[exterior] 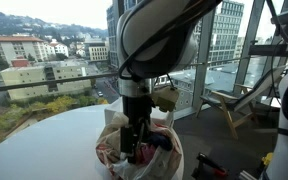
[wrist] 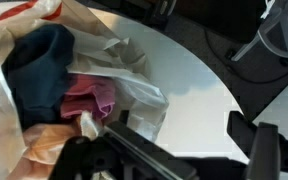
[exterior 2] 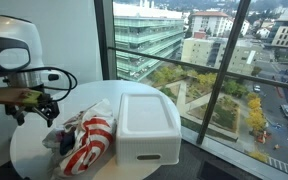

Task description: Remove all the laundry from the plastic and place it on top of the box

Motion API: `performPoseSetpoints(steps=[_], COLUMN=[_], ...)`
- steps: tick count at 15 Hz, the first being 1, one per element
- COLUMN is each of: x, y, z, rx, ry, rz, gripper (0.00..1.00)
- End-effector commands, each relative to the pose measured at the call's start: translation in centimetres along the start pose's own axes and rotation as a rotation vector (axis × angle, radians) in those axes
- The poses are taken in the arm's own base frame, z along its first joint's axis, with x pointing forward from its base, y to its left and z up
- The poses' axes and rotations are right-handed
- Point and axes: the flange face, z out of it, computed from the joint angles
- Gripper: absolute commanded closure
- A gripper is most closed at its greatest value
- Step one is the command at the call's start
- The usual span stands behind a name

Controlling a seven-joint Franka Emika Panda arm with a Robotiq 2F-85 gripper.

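The arm (exterior 2: 14,45) bends down over the open mouth of the plastic bag (exterior 2: 89,140), its fingers (wrist: 267,152) spread wide and pinching nothing. The bag, white with red print, lies on the surface with the laundry (wrist: 54,90) inside: a navy garment (wrist: 39,60), a pink one (wrist: 89,95) and an orange-tan one (wrist: 44,145). The white box (exterior 2: 147,125) stands just beside the bag. The round white surface (exterior 2: 29,155) sits by tall windows (exterior 2: 214,80) overlooking city buildings.

You have soft daylight from the windows (exterior 2: 224,70); the table (wrist: 199,95) glares white, and your wrist view blurs.
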Motion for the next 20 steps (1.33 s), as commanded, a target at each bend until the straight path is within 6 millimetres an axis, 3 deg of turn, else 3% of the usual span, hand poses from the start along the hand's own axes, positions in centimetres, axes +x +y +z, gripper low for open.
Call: performPoseSetpoints(steps=[1, 6, 12, 20], x=[2.0, 4.0, 5.8, 6.4], y=[0.4, 0.4, 0.5, 3.2], z=[2.2, 6.5, 9.9, 11.5], rx=[0.016, 0.050, 0.044, -0.069], ry=[0.003, -0.059, -0.109, -0.135], rz=[-0.042, -0.113, -0.140, -0.175], gripper=[0.00, 0.00, 0.00, 0.03])
